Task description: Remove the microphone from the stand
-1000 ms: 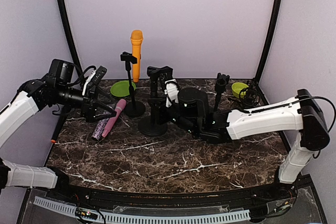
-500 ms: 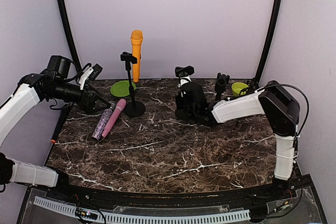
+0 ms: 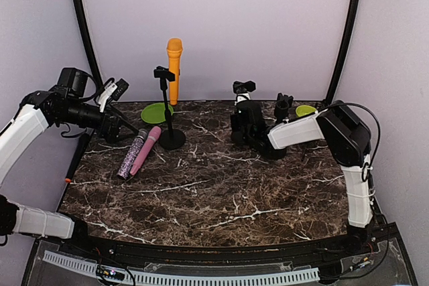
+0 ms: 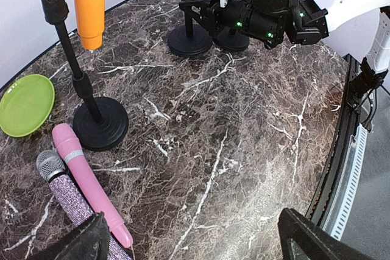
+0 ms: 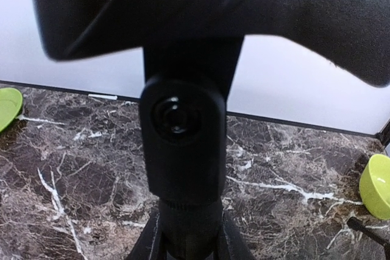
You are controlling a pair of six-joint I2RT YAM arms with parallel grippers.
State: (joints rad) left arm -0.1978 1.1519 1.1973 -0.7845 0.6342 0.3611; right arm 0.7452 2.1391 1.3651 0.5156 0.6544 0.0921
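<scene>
Slim black stand [image 5: 183, 144] farther back over veined marble [image 3: 221, 189], between right jaws.

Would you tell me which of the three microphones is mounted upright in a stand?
The orange plastic microphone, clipped upright in the black stand; the pink microphone and the glittery purple microphone lie flat on the marble table.

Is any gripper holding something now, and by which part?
The right gripper is shut on the black stand, at its pole just below the clip. The left gripper is open and holds nothing.
</scene>
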